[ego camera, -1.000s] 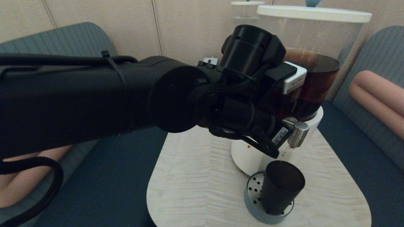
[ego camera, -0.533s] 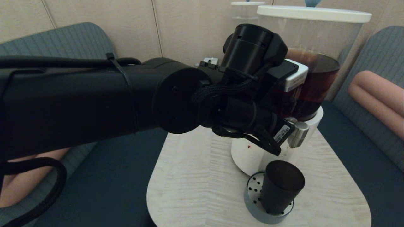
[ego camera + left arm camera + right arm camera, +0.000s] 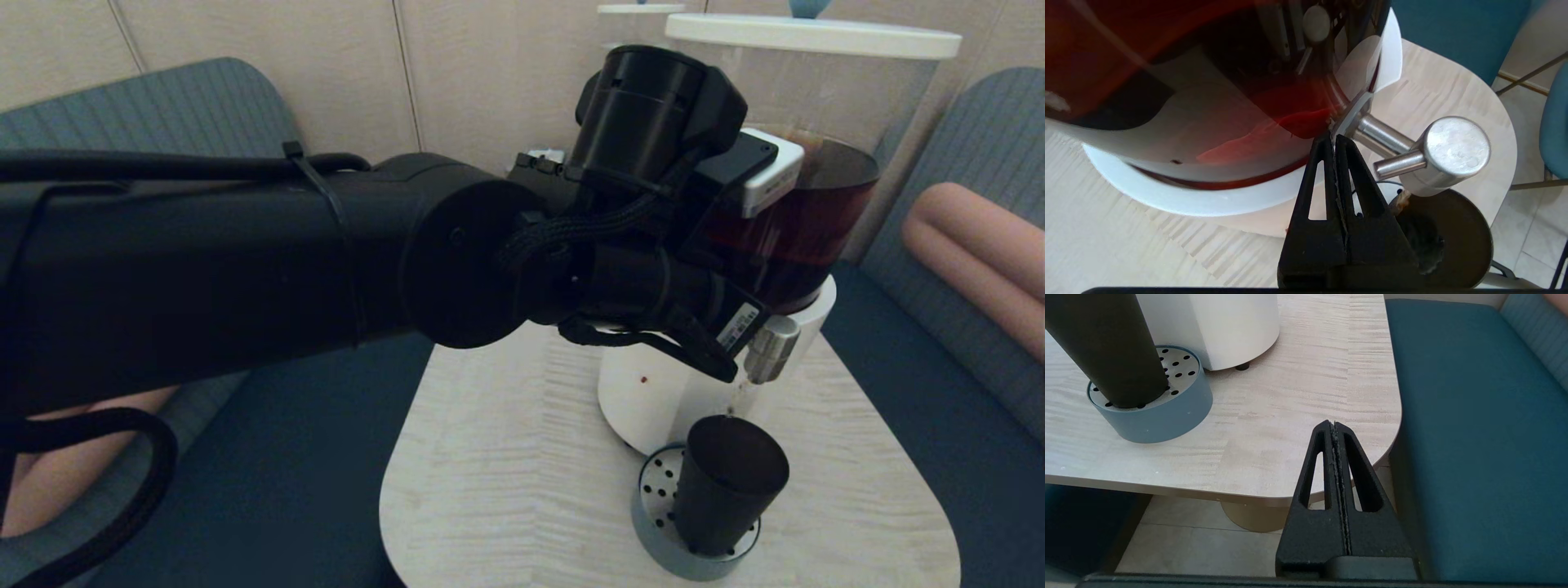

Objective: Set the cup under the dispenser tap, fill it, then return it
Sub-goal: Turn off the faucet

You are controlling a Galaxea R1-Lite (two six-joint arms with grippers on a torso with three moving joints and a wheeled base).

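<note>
The black-brown cup (image 3: 729, 482) stands upright on a blue-grey perforated drip tray (image 3: 658, 542), directly below the steel dispenser tap (image 3: 769, 349). A thin brownish trickle shows between spout and cup. My left gripper (image 3: 727, 371) is shut and empty, beside the tap and above the cup. In the left wrist view its tips (image 3: 1334, 139) sit at the base of the tap (image 3: 1453, 151) stem, by the jar of dark liquid; the cup (image 3: 1453, 241) shows beneath. My right gripper (image 3: 1334, 425) is shut and empty, low by the table's near right corner, apart from the cup (image 3: 1106, 347).
The big dispenser (image 3: 804, 220) on its white base (image 3: 645, 400) fills the back of the small pale wood table (image 3: 506, 490). A smaller clear dispenser (image 3: 633, 28) stands behind. Blue bench seats (image 3: 1474, 437) flank the table. My left arm blocks much of the head view.
My left gripper has risen a little and shifted right, closer to the tap. The cup and tray have not moved.
</note>
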